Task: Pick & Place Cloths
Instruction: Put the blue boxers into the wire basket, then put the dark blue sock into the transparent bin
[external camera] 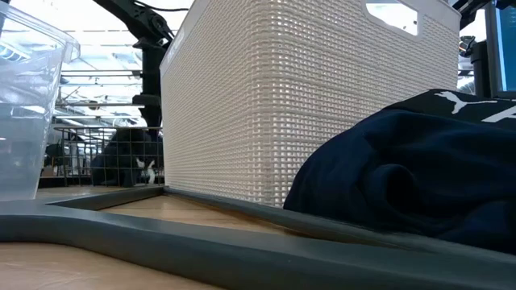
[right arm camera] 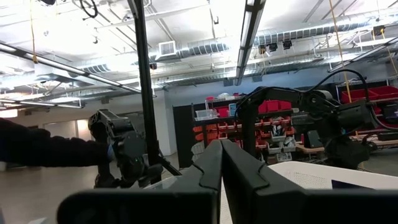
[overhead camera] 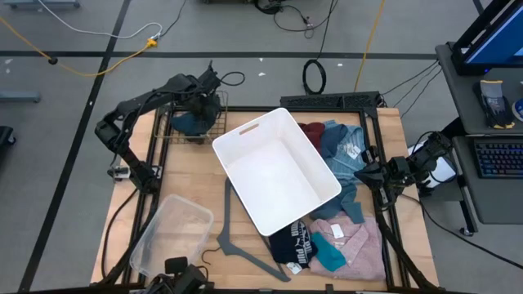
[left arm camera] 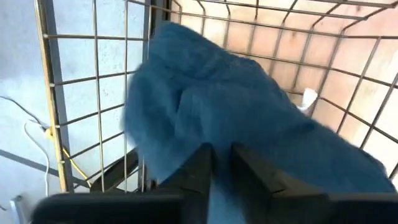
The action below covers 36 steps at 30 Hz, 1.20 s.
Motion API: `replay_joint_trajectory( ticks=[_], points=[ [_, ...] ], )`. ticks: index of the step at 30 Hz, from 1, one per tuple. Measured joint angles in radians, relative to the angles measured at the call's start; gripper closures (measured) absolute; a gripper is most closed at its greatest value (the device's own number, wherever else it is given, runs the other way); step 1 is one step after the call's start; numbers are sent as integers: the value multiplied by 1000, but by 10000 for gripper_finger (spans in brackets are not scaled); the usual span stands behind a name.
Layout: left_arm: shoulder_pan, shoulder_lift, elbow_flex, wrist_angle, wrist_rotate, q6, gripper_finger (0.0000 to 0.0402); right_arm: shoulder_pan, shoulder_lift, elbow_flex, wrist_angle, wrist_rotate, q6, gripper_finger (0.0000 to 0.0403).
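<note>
At the far-left corner of the wooden desk (overhead camera: 184, 175) stands a wire basket (overhead camera: 176, 126), and the left pincer (overhead camera: 204, 104) hangs over it with a teal-blue cloth (overhead camera: 192, 122) bunched beneath it inside the wire walls. Seen from the left wrist, the dark fingers (left arm camera: 202, 171) stand slightly apart with the blue fabric (left arm camera: 249, 124) between and just beyond them; whether they grip it cannot be told. Centre of desk: one large white bin (overhead camera: 278, 167), set at an angle, nothing visible inside. Right of the bin, a heap of garments: a maroon cloth (overhead camera: 311, 131) at the far end, a light-blue shirt (overhead camera: 343, 155) with a white tag beside it, a pink shirt (overhead camera: 355, 241) at the near end, a teal cloth (overhead camera: 328, 253) lying on the pink one, and a black cloth with white print (overhead camera: 292, 243) touching the bin's near corner. The low view shows this dark cloth (external camera: 411, 177) close against the bin's woven wall (external camera: 266, 105). Near-left: one clear plastic tub (overhead camera: 172, 237). Between tub and black cloth lies a grey hanger (overhead camera: 233, 237), flat on the desk. Right pincer (overhead camera: 365, 173): clenched, empty, held at the right edge of the desk, beside the light-blue shirt.
</note>
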Motion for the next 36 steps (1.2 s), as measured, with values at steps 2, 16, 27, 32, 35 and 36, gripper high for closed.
replay_joint_trajectory(
  ticks=[2,16,27,32,35,36],
  points=[
    [0,0,0,0,-7,-9,294,0,0,0,0,0,0,399],
    [-133,-70,116,-85,-175,-229,192,0,0,0,1,15,85,399],
    [-308,-334,144,-27,-62,-704,257,0,0,0,0,14,73,399],
    [-419,-420,145,33,12,-836,297,0,0,0,0,14,72,399],
    [-498,-447,145,87,32,-871,319,0,0,0,0,14,72,399],
    [-523,-452,145,103,35,-877,327,0,0,0,0,14,72,399]
  ],
)
